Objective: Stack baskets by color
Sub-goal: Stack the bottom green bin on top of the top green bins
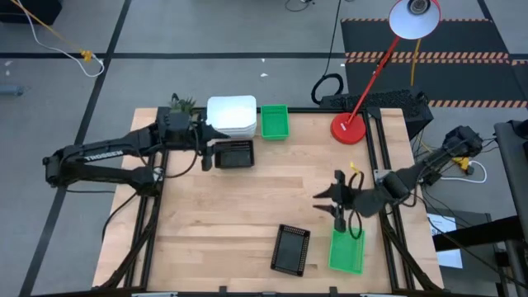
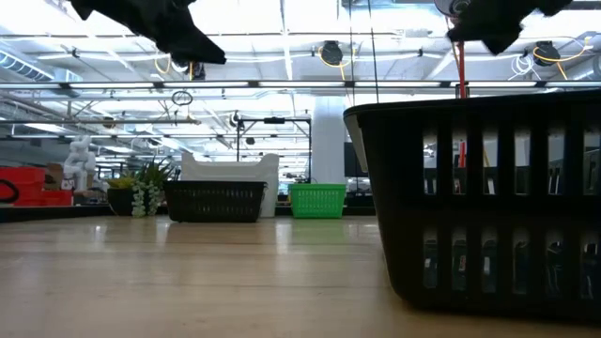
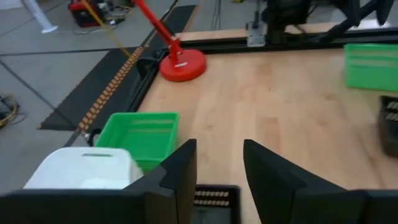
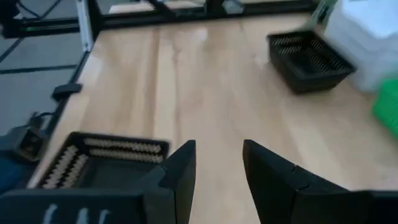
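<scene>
While poised above the black basket (image 1: 233,154) at the far side, left gripper (image 3: 219,168) open and empty, white baskets (image 1: 232,116) and a green basket (image 1: 274,121) just beyond. Right gripper (image 4: 217,167) open too, between another black basket (image 1: 291,248) and green basket (image 1: 346,251).

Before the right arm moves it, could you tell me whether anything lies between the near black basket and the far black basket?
Nothing visible does: bare table separates the near black basket from the far black basket.
</scene>
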You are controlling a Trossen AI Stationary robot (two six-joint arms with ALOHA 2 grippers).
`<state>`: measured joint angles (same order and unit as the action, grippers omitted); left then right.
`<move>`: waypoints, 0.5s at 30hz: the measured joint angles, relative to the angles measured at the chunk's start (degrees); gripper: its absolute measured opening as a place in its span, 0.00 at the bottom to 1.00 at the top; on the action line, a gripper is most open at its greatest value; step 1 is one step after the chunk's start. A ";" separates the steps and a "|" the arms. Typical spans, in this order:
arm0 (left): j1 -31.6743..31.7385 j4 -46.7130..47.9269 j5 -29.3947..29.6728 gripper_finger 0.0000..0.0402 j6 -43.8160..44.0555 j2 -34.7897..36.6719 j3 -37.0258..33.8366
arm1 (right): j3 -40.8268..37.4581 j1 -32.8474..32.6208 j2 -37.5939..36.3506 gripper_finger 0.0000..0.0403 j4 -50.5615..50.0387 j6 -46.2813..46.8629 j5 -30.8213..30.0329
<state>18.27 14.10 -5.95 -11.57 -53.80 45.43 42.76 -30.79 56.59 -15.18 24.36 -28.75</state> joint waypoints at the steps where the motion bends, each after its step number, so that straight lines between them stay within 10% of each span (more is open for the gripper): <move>1: -0.95 -0.08 0.06 0.33 0.32 0.00 0.00 | 1.43 -1.25 0.97 0.31 -2.23 1.90 -0.07; 15: -12.43 -0.21 6.72 0.33 6.99 -0.53 0.00 | 29.79 -10.99 19.33 0.31 -43.64 29.14 9.72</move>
<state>5.84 13.90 0.77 -4.58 -54.33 45.43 72.55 -41.78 75.92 -58.83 53.50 -19.04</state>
